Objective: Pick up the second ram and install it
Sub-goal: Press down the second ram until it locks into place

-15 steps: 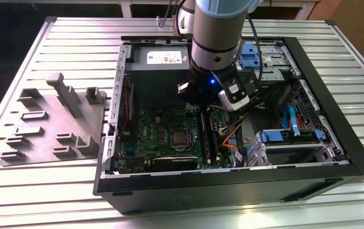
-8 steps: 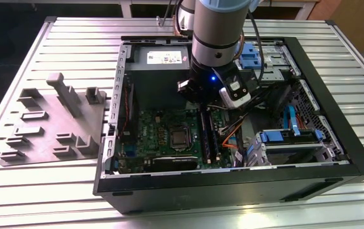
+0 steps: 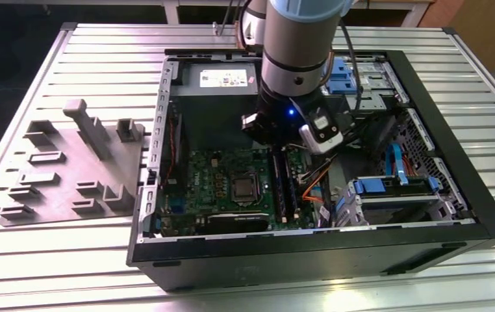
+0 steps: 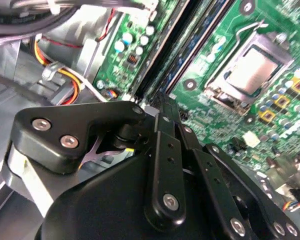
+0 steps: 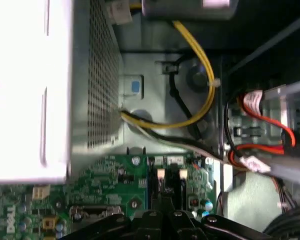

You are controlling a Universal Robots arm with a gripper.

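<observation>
Fingers (image 4: 159, 140) are drawn together with no gap visible between their tips, which point down at the end of the memory slots (image 4: 155, 70). No loose part is seen clamped between them. A dark blue-green strip, judged to be the second ram (image 4: 192, 50), runs along the slots away from the tips and appears to stand in a slot rather than hang free. Whether the tips touch its top edge cannot be told, as the linkage hides the contact. A closed posture directly over the stick would suit pressing it down into its seat.

Beyond the slots lies the green motherboard (image 4: 205, 110) with its metal processor socket (image 4: 252, 70). In the exterior view the arm (image 3: 295, 65) reaches straight down into the open computer case (image 3: 455, 130), which lies on its side on the slatted desk (image 3: 100, 58). A grey parts holder (image 3: 65, 169) sits well apart, toward the exterior view's left.
</observation>
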